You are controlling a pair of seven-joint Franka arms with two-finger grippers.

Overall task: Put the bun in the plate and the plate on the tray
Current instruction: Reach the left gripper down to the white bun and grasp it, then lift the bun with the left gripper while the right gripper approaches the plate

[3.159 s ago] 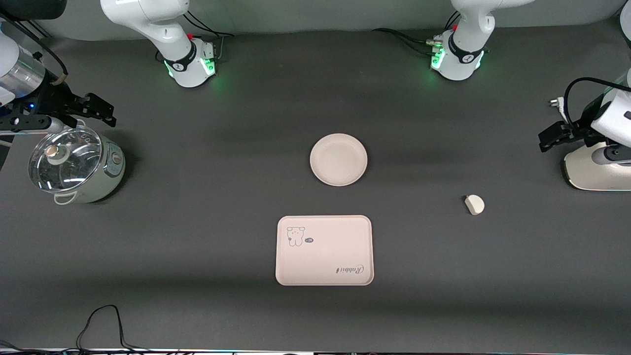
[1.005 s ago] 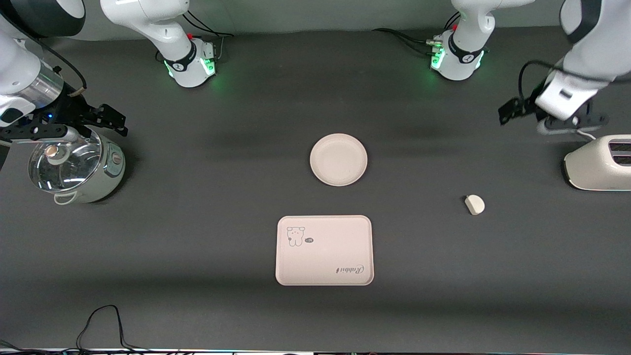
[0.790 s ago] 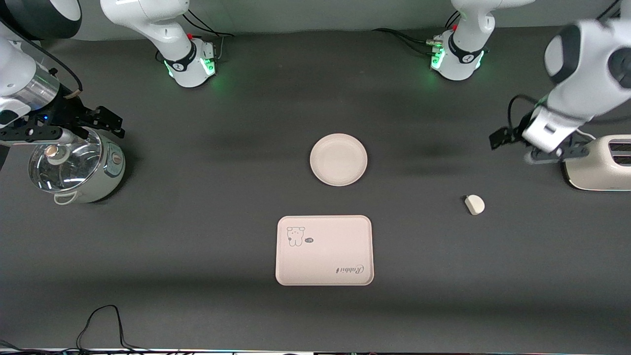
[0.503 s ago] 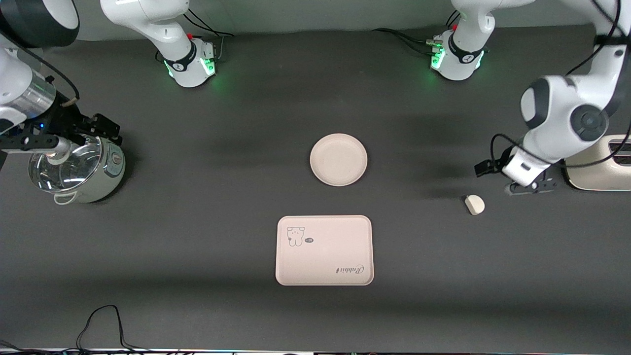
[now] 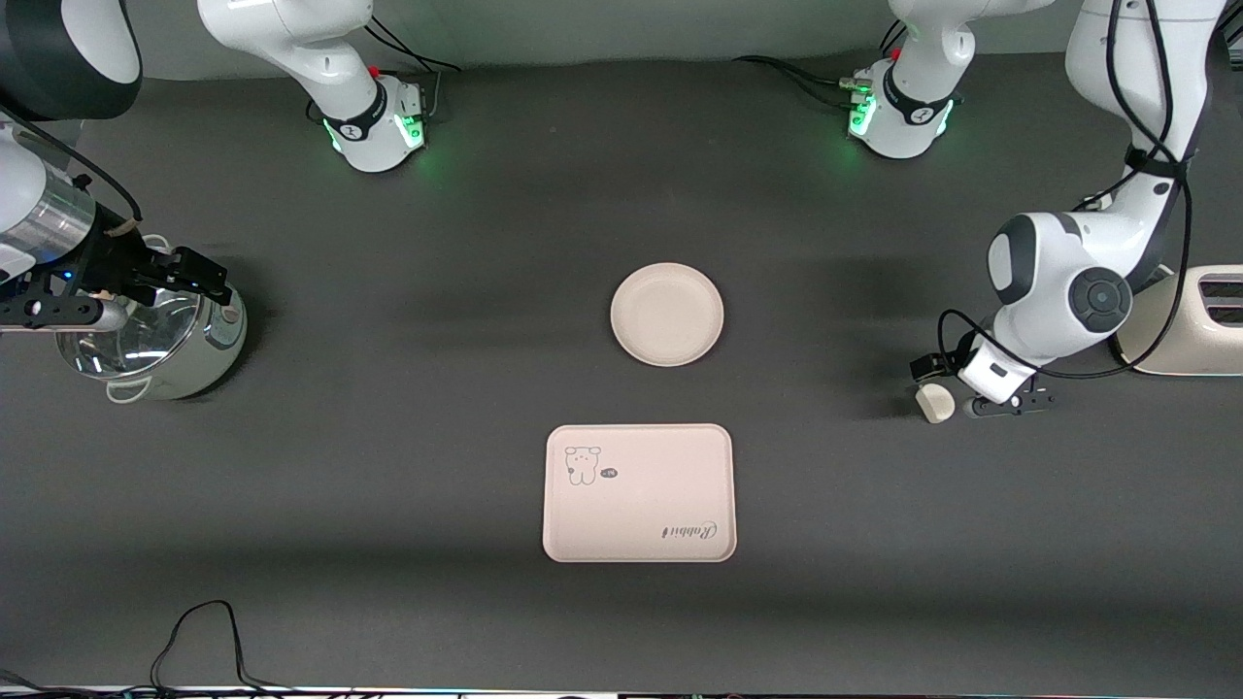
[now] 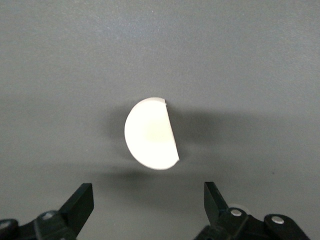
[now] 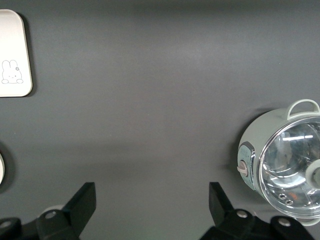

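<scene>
The off-white half-dome bun lies on the dark table toward the left arm's end. In the left wrist view the bun sits just ahead of the open fingers, not between them. My left gripper is open and empty, low over the table right beside the bun; its wrist view shows the same. The round cream plate sits mid-table, empty. The cream-pink Rabbit tray lies nearer the front camera than the plate, empty. My right gripper is open and empty high over the table beside the pot, as its wrist view also shows.
A pale green pot with a glass lid stands at the right arm's end; it also shows in the right wrist view. A white toaster stands at the left arm's end, close to the left arm. A black cable lies by the front edge.
My left arm has swung from above the toaster down toward the bun, ending low beside it. My right gripper has shifted a little beside the pot. Bun, plate and tray have not moved.
</scene>
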